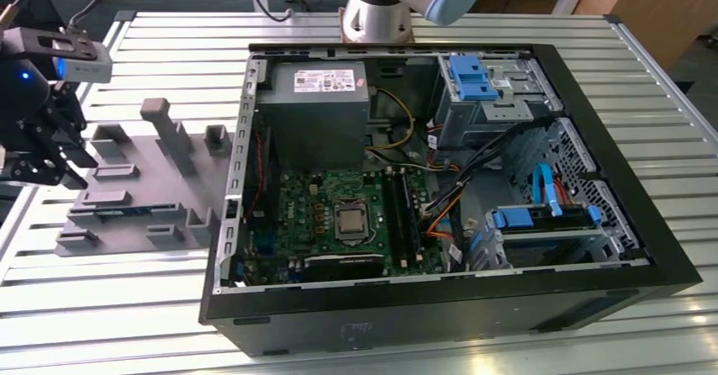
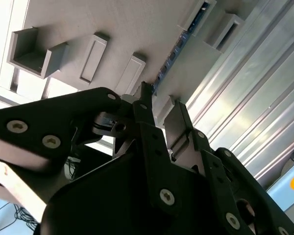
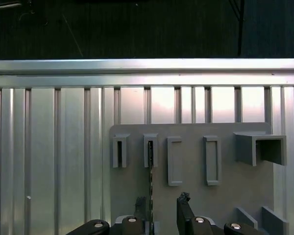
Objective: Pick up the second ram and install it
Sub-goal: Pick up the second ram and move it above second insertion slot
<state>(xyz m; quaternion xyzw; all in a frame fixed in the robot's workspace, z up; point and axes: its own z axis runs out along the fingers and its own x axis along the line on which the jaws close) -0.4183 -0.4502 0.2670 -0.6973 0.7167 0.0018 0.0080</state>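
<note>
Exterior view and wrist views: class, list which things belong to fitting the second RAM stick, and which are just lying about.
Belongs to the job:
second ram, standing in the grey holder
gripper, open, close to it
black memory slots

Just lying about:
power supply
blue drive-bay clips
processor socket

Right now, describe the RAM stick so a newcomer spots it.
Beside the computer case, toward the exterior view's left, a grey holder plate lies on the slatted table. The ram stands on edge in it: a thin dark strip among grey pockets.
</note>
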